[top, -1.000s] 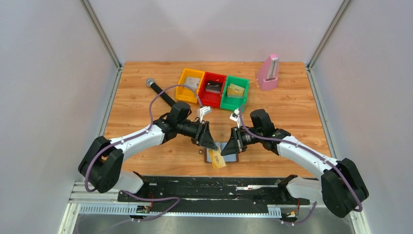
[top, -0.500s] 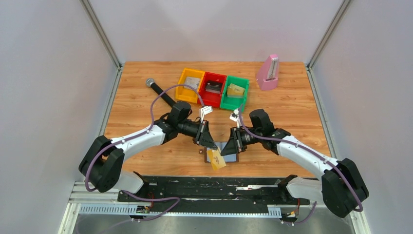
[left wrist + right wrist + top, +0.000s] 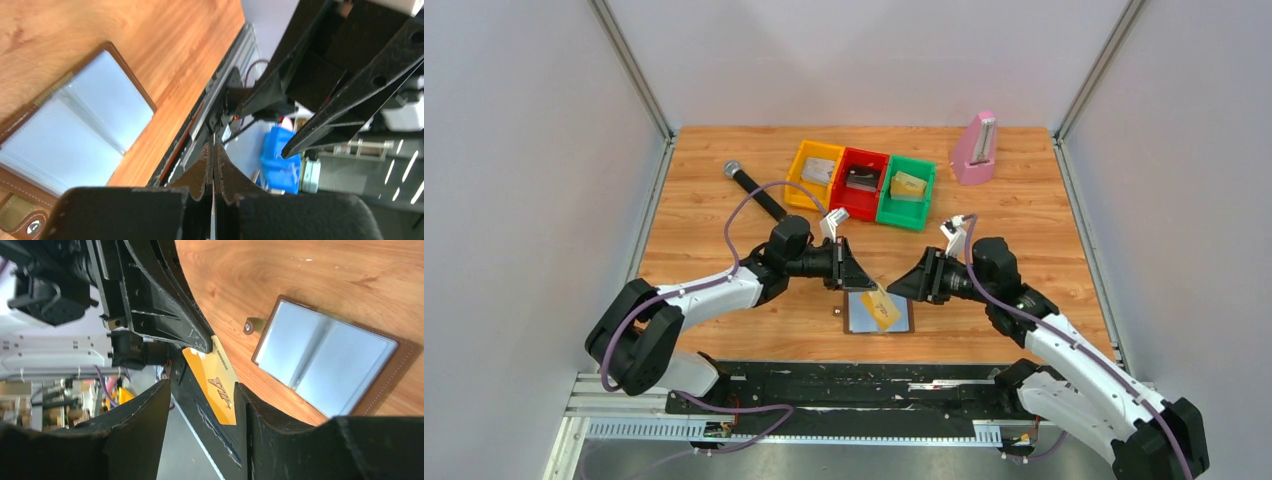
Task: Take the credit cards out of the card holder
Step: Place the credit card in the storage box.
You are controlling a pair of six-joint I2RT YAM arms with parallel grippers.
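Note:
The card holder [image 3: 860, 318] lies open and flat on the wood near the front edge, brown rim around two light-blue panels [image 3: 325, 365]; it also shows in the left wrist view [image 3: 75, 130]. A yellow credit card [image 3: 883, 309] hangs tilted just above it, pinched at one end by my left gripper [image 3: 865, 286]. In the left wrist view the left gripper [image 3: 214, 160] has its jaws pressed on the card's thin edge. My right gripper [image 3: 893, 291] stands open just right of the card, touching nothing; in its own view the card [image 3: 216, 385] shows beyond its spread fingers [image 3: 150, 410].
Yellow [image 3: 800, 167], red [image 3: 845, 188] and green [image 3: 906, 207] bins stand in a row at the back, each with a card-like item inside. A black microphone [image 3: 752, 188] lies left of them, a pink metronome [image 3: 974, 150] at back right.
My left gripper has shut on the yellow card. My right gripper has opened, let go and moved slightly toward the back of the table. The card holder now lies flat, with the card raised over it.

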